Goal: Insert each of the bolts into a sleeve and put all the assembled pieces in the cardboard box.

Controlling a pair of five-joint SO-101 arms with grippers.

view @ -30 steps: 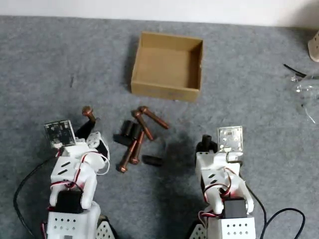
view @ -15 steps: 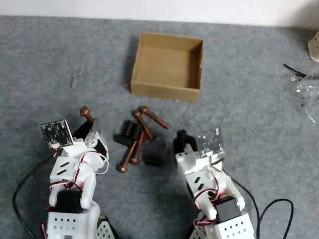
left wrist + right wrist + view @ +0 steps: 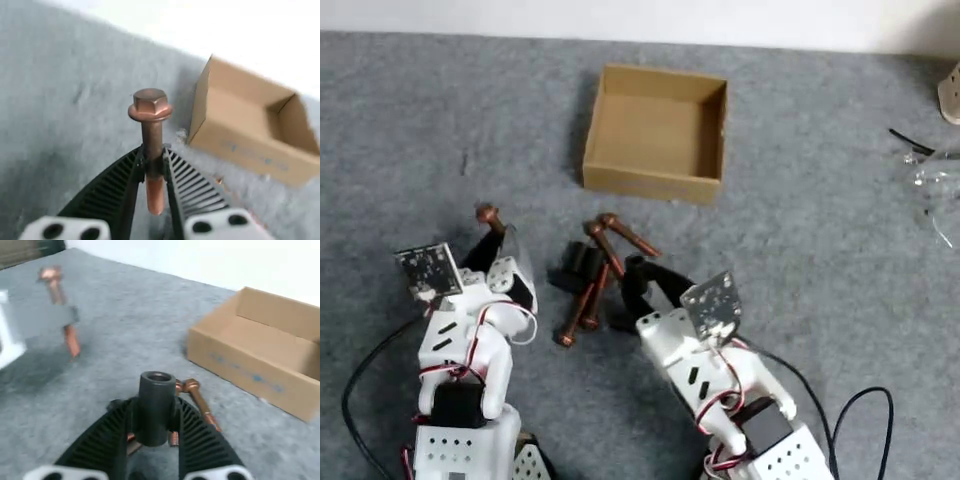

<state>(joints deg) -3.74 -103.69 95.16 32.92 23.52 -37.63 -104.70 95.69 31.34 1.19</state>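
My left gripper [image 3: 497,240] is shut on a copper bolt [image 3: 488,218], held head up above the carpet; its shank [image 3: 151,150] sits between the black fingers [image 3: 192,185]. My right gripper [image 3: 638,277] is shut on a black sleeve [image 3: 155,406], held upright with its bore facing up, over the right side of the pile. Four loose copper bolts [image 3: 603,262] and black sleeves [image 3: 574,266] lie between the arms. The cardboard box [image 3: 655,180] stands open behind the pile. The right wrist view shows the left arm's bolt [image 3: 59,305] farther off.
Grey carpet covers the table. Clear plastic pieces and a wire [image 3: 925,170] lie at the right edge, with a beige object [image 3: 950,92] beyond them. Black cables [image 3: 865,410] trail beside the arm bases.
The right arm has swung left with the sleeve, from beside the pile to over its right side. The left gripper has barely moved with its bolt.
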